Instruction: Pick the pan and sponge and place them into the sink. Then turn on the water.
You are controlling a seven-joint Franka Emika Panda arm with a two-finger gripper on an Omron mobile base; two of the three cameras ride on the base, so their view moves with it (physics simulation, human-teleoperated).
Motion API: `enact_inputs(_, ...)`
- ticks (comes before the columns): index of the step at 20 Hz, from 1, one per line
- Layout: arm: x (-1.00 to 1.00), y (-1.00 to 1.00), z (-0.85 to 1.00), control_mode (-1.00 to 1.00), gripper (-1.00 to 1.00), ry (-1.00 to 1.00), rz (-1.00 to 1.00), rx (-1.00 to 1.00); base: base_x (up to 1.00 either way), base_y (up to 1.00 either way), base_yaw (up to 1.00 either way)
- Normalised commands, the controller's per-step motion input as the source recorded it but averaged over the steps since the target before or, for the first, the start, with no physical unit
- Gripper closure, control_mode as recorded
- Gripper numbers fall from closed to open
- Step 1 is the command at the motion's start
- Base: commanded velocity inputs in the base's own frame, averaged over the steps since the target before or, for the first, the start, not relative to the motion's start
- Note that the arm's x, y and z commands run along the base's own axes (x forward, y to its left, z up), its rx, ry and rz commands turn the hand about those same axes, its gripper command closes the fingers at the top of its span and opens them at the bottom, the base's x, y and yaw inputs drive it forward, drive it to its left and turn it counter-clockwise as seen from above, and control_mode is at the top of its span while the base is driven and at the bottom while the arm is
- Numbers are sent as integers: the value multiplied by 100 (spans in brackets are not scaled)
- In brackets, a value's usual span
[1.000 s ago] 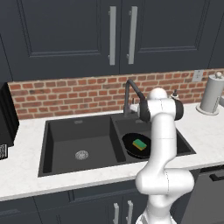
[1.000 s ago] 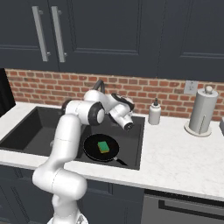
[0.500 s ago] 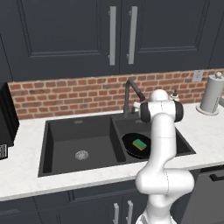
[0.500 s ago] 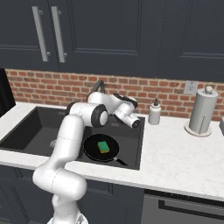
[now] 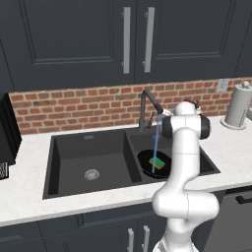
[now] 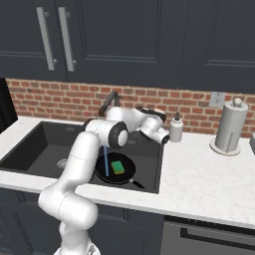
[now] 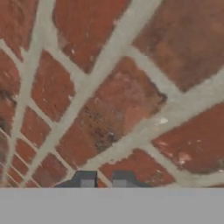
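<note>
Gripper [image 7: 105,178] closed, the two dark fingertips [image 7: 86,179] drawn near each other with just a narrow gap and nothing between them; aimed at a steep slant at the brick backsplash [image 7: 122,96], which sits close ahead, with no visible contact. Seen from the right base view, same gripper [image 6: 164,139] hidden behind the arm near the faucet, the arm's wrist close beside the soap bottle [image 6: 175,128] standing on the counter [image 6: 199,179] against the back wall, apart from it as far as can be told. Holding nothing. Pan [image 5: 147,160] lying flat in the right basin of the sink [image 5: 88,147], toward the basin's front, handle pointing toward the front right corner in the right base view. Sponge [image 5: 157,162] resting inside the pan, green face up, roughly central; also visible in the right base view [image 6: 117,166] on the pan [image 6: 107,172]. Water [image 5: 156,142] running: thin light-blue stream dropping straight from the gooseneck faucet [image 5: 147,106] at the back edge of the sink, landing in the pan just beside the sponge. Left basin bare apart from its round silver drain [image 5: 91,173]. Paper towel roll [image 6: 230,127] upright on the counter near the back right, well apart from the sink. Dark cabinets [image 5: 133,39] with bar handles above the backsplash.
</note>
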Motion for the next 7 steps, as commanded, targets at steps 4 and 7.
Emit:
enact_inputs(4, -63, -95, 23, -100, 100, -6, 11, 19, 0, 0, 0)
enact_inputs(7, -96, -81, 26, -100, 100, -16, 9, 16, 0, 0, 0)
